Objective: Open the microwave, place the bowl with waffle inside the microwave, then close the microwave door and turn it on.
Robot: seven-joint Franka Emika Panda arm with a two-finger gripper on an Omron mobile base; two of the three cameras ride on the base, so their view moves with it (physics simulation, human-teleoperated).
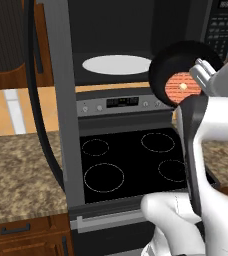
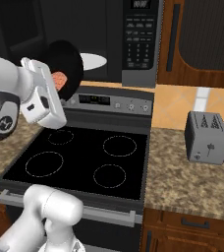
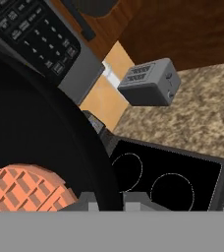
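The microwave [image 1: 220, 25] stands open above the stove, its white turntable plate [image 1: 117, 64] bare. The microwave door [image 1: 63, 100] is swung out to the left, seen edge-on. My gripper [image 1: 201, 75] is shut on the rim of the black bowl [image 1: 166, 65]. It holds the bowl tipped steeply on edge in front of the cavity's right part, above the stove's control panel. The orange waffle [image 1: 182, 87] lies inside the bowl. The right base view shows the bowl [image 2: 70, 61] and waffle [image 2: 60, 79] from the side. In the hand view the bowl [image 3: 35, 128] and waffle [image 3: 23, 189] sit at my gripper [image 3: 110, 203].
The black-topped stove [image 2: 84, 157] lies under the arm, with speckled counter on both sides. A small grey toaster [image 2: 207, 136] stands on the right counter. Brown wooden cabinets flank the microwave. The microwave keypad [image 2: 139, 42] is just right of the cavity.
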